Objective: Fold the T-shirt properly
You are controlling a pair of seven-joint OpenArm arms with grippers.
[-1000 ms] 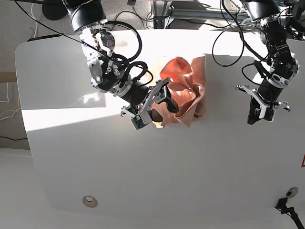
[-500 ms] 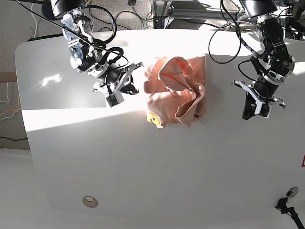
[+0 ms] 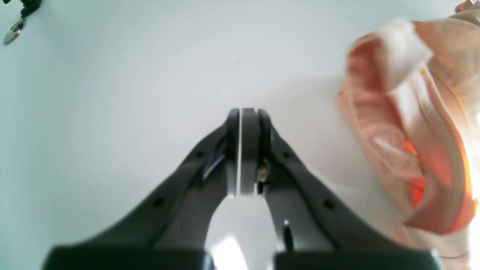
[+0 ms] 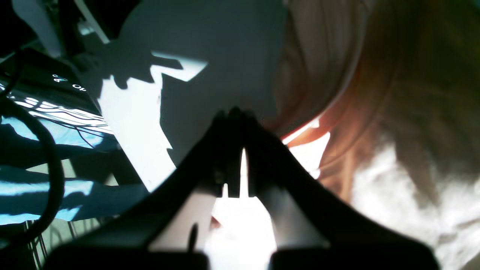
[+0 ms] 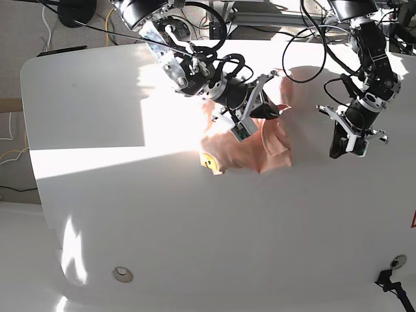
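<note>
On the white table point(image 5: 130, 214), the T-shirt point(image 5: 250, 146) lies bunched mid-table (no tidy fold yet, so most folding remains). Right gripper point(image 5: 268, 112) hovers over it, jaws closed, pinching a raised bit of it; left gripper point(image 3: 245, 123) is closed, empty, beside it.

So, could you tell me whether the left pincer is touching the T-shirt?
Apart. In the left wrist view, the shut left pincer sits over bare table, with white surface showing between it and the T-shirt.
</note>
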